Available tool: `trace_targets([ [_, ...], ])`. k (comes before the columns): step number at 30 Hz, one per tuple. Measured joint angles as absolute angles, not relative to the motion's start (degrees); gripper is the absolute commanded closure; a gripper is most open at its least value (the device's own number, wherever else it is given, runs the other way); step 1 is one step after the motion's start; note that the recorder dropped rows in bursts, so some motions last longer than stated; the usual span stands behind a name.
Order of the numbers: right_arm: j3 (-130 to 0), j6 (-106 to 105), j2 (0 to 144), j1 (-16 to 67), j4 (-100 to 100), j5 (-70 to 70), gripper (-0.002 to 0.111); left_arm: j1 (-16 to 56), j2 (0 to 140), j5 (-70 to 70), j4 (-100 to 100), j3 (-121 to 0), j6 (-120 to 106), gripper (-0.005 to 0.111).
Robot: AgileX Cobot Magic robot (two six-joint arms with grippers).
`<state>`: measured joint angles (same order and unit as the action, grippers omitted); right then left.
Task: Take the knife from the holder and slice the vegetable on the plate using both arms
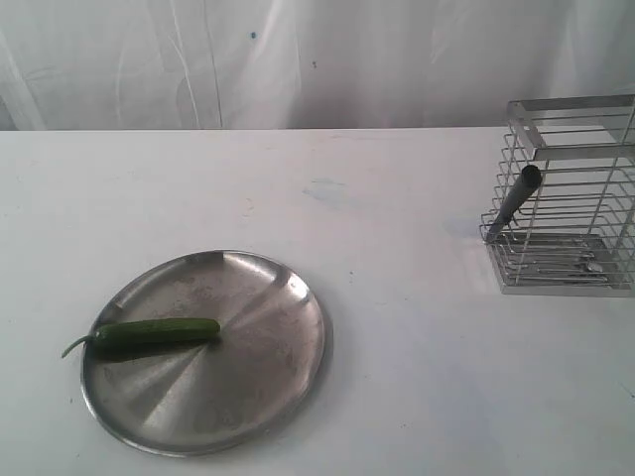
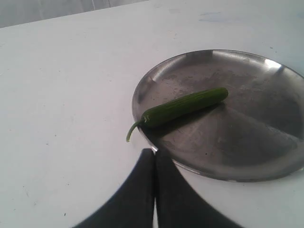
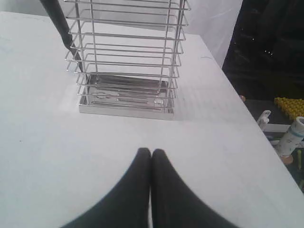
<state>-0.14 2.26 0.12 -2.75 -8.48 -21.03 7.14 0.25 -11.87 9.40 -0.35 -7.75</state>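
A slender dark green cucumber, the vegetable (image 1: 157, 333) (image 2: 183, 107), lies on the left half of the round steel plate (image 1: 268, 382) (image 2: 251, 142), its curled stem over the rim. The knife (image 1: 516, 198) (image 3: 61, 26) leans in the silver wire holder (image 1: 571, 193) (image 3: 128, 61) at the right, its black handle sticking out of the left side. My left gripper (image 2: 155, 153) is shut and empty, just short of the plate's rim near the stem. My right gripper (image 3: 151, 153) is shut and empty over bare table in front of the holder. Neither arm shows in the exterior view.
The white table (image 1: 397, 297) carries everything; a white curtain (image 1: 298, 59) hangs behind it. Past the table's edge in the right wrist view are a dark area, a yellow object (image 3: 289, 107) and a white bottle (image 3: 292, 137).
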Motion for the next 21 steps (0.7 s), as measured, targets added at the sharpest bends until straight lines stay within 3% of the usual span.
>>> trace_targets([
  [13, -0.1, 0.7, 0.1, -2.8, -13.8, -14.2, 0.108, 7.1, 0.2, -11.9, 9.4, -0.4, -7.7, 0.107],
  [21, -0.1, 15.0, 0.1, -2.8, 2.8, 8.7, 0.108, 7.1, 0.2, -11.9, 9.4, -0.4, -7.7, 0.107],
])
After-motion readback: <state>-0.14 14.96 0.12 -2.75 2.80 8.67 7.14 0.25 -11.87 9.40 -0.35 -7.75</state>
